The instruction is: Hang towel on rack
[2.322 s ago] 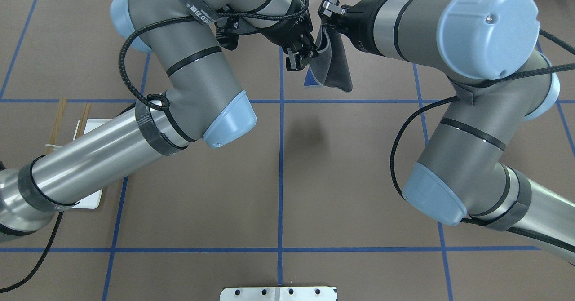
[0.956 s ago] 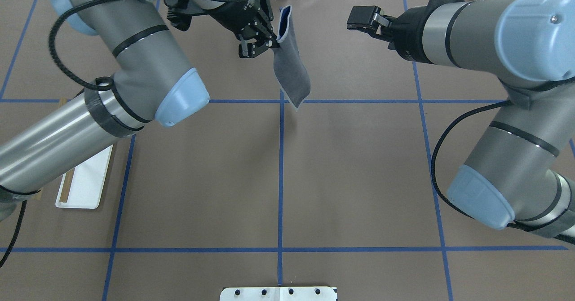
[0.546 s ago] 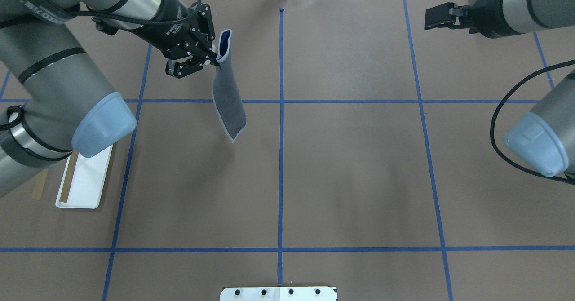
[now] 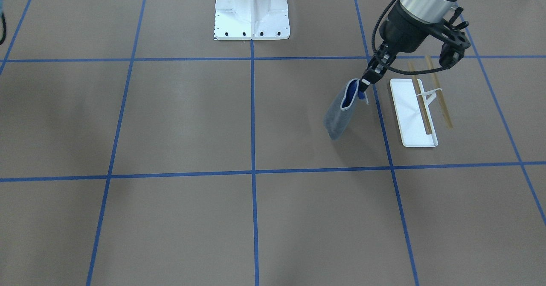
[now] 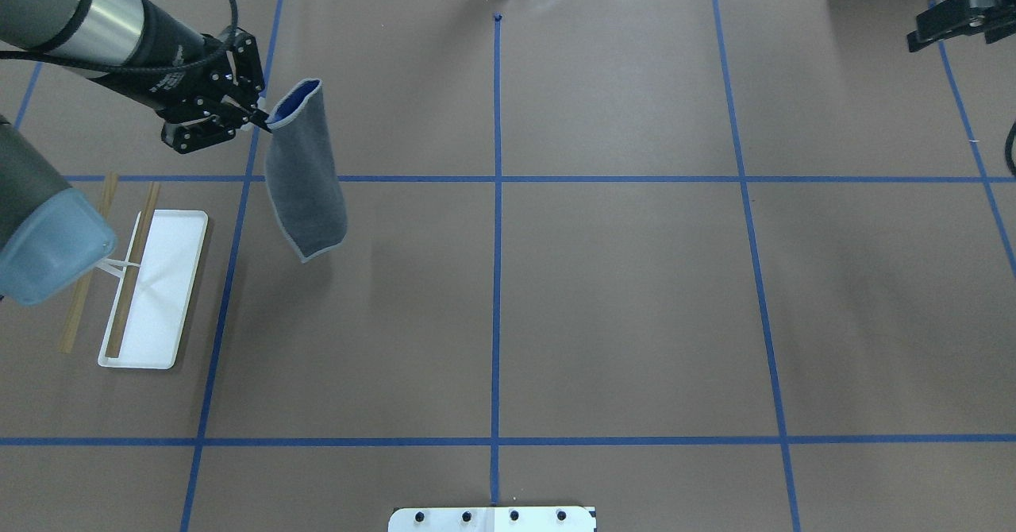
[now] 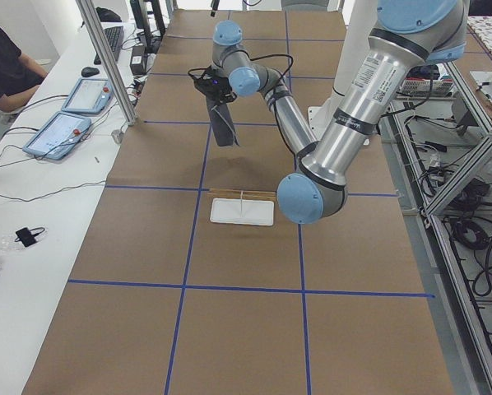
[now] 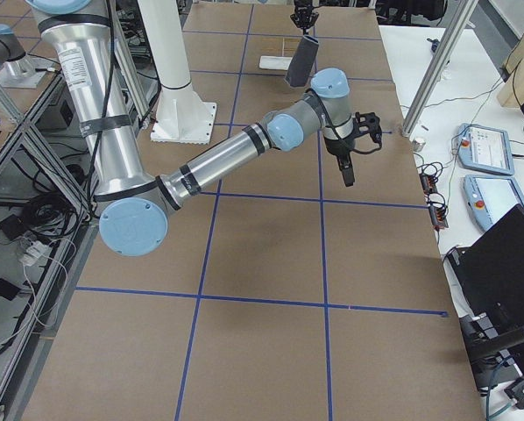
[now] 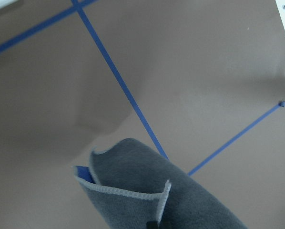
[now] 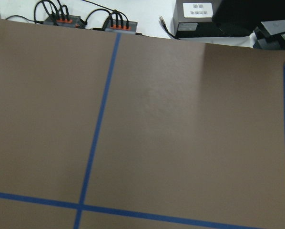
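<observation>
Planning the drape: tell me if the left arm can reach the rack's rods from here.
Probably yes. The left gripper holds the towel aloft by its top edge, and nothing stands between it and the bare rods of the rack nearby.

No legible text or labels

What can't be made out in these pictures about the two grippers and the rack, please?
Right gripper: small and dark at the overhead view's top right edge; open or shut cannot be told.
Left gripper: in the left wrist view the towel hides its fingers almost wholly.
Rack: in the overhead view the left arm's elbow covers the middle of one rod.
</observation>
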